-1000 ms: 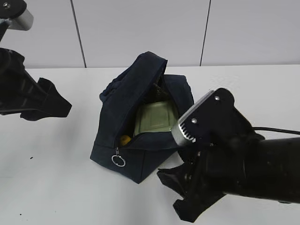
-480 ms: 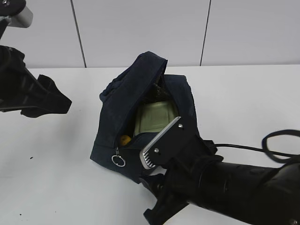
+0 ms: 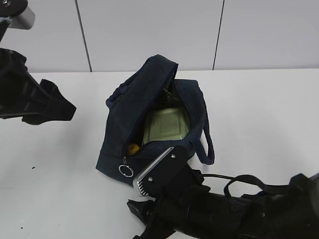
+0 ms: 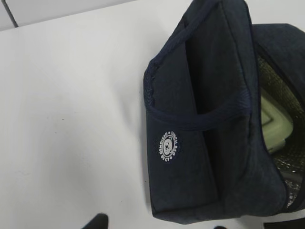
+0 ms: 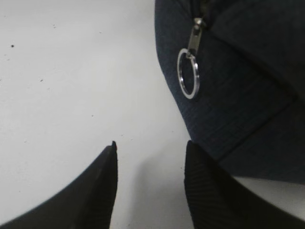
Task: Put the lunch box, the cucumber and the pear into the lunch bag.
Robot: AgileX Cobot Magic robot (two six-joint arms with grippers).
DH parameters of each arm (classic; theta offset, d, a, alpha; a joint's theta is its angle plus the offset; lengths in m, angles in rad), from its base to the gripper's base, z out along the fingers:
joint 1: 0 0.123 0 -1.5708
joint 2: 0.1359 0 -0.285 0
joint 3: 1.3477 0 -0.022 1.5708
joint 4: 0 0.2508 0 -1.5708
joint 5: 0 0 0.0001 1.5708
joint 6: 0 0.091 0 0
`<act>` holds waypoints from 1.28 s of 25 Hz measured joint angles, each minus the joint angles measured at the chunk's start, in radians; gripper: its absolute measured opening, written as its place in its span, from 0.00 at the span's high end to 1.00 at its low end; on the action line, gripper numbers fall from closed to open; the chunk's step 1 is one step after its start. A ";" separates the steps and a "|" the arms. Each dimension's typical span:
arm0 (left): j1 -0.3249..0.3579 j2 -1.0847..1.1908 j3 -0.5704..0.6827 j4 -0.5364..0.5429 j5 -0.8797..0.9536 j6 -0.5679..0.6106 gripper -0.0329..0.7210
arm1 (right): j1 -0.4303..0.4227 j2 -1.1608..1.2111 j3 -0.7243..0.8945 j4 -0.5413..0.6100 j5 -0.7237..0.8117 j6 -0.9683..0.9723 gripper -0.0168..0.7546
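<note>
Since a second ago my right arm has swung from the right of the dark navy fabric lunch bag [image 3: 154, 119] down to the near edge of the scene, in front of the bag's near left corner; the left arm has barely shifted at the far left.

In the right wrist view the right gripper [image 5: 150, 157] has its fingers [image 5: 102, 183] apart with nothing between them, hovering over bare white desk [image 3: 264, 109]. The right-hand finger sits just beside the bag's navy wall. The metal ring pull [image 5: 187, 78] of the zipper hangs against the fabric, farther on than the fingertips.

The bag stands open mid-desk. The pale sage-green ribbed lid of the lunch box [image 3: 166, 124] shows inside it, lying tilted. The yellow-orange pear [image 3: 132, 148] peeks out at the near left end of the opening, just above the ring. The cucumber I cannot make out.

The left gripper's fingers [image 4: 97, 222] show only as dark tips at the bottom edge of the left wrist view, spread apart, empty. One loop handle [image 4: 209, 117] lies across the bag's side there.
</note>
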 joint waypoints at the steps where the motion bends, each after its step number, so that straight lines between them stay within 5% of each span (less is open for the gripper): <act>1: 0.000 0.000 0.000 0.000 0.000 0.000 0.43 | 0.000 0.015 -0.007 0.014 -0.013 0.000 0.51; 19: 0.000 0.000 0.000 0.011 0.000 0.000 0.45 | 0.000 0.128 -0.158 0.086 -0.042 -0.001 0.51; 32: 0.000 0.000 0.000 0.016 0.000 0.000 0.45 | 0.000 0.130 -0.174 0.077 -0.025 -0.001 0.66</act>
